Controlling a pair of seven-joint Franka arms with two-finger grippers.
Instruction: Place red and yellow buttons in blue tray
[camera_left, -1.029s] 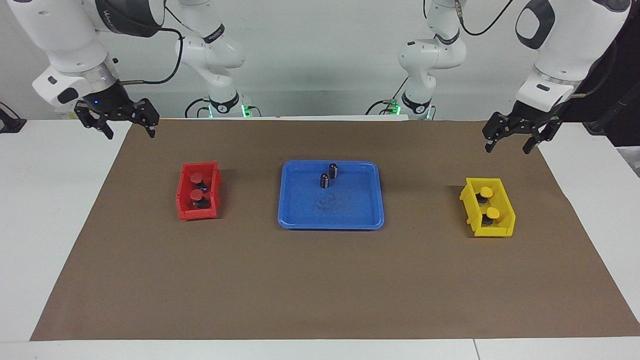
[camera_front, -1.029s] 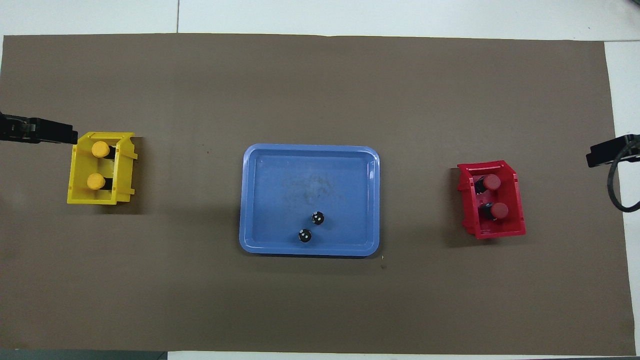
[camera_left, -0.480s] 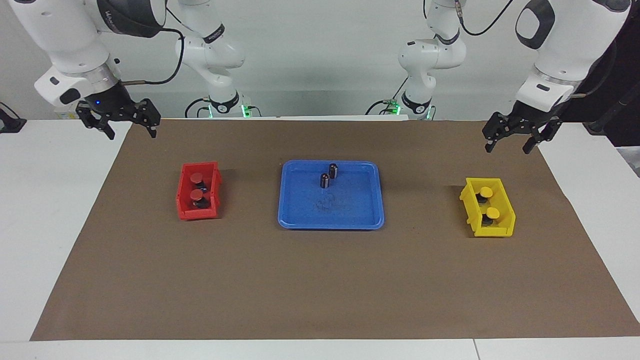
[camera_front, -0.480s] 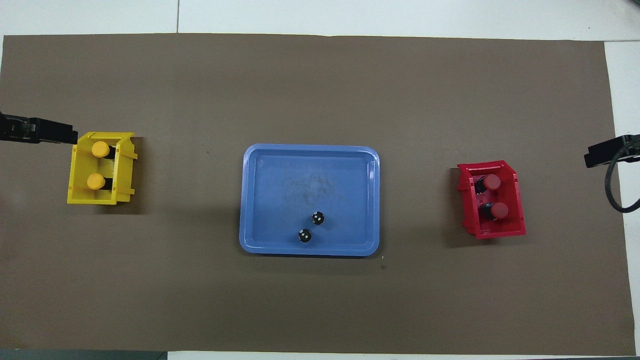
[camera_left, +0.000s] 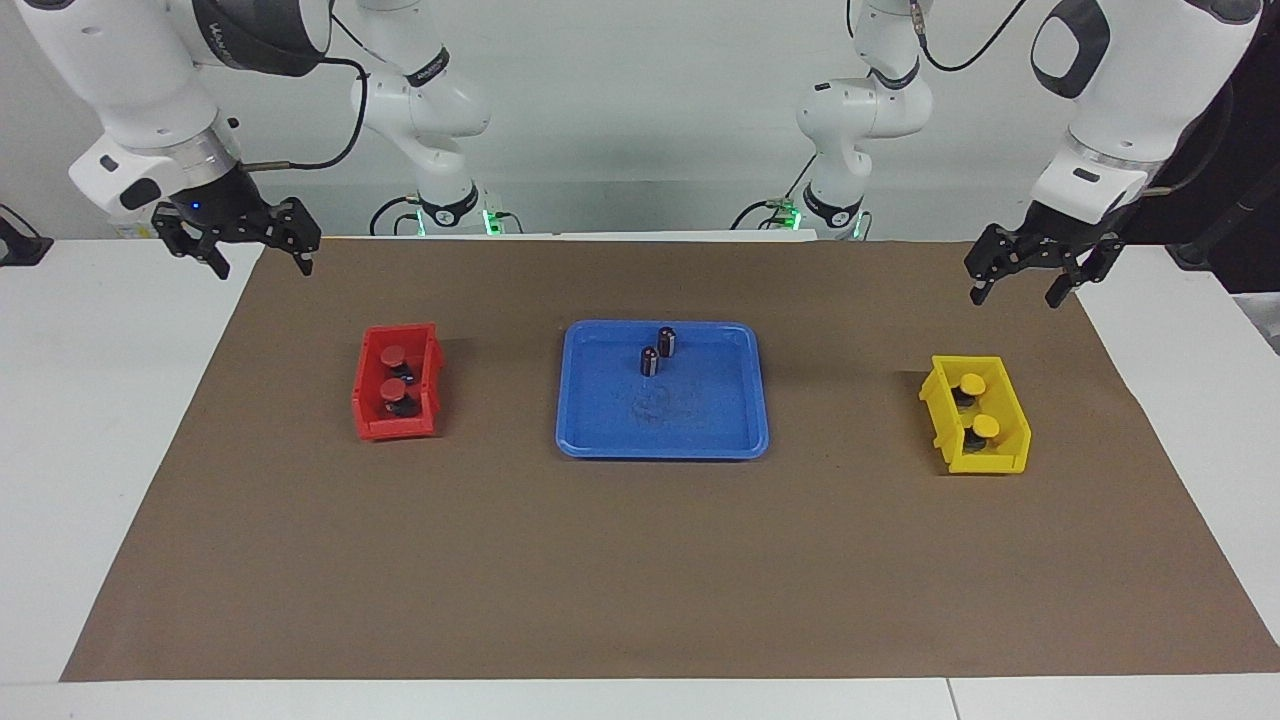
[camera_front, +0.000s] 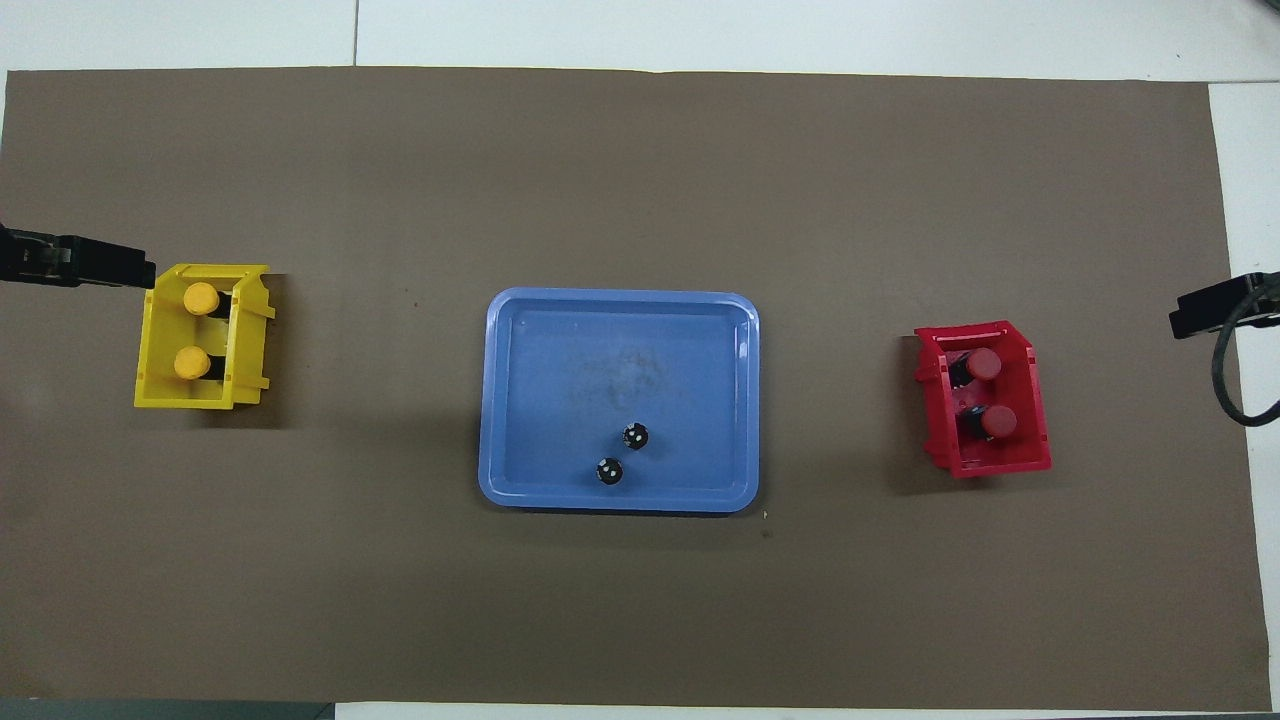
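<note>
Both grippers w/ fingers spread, empty: left gripper (camera_left: 1018, 280) up by yellow bin (camera_left: 975, 415), right gripper (camera_left: 245, 247) by red bin (camera_left: 397, 381); buttons (camera_left: 396, 355) packed tight in bins, blue tray (camera_left: 700, 420) btwn them, so fingers may snag a bin wall or topple the dark cylinders (camera_left: 658, 352).

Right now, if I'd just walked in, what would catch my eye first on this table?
Probably the blue tray in the middle of the brown mat, with two dark capless cylinders standing in its part nearer the robots. Next, the small bins: a red bin holding two red buttons toward the right arm's end, and a yellow bin holding two yellow buttons toward the left arm's end.
</note>
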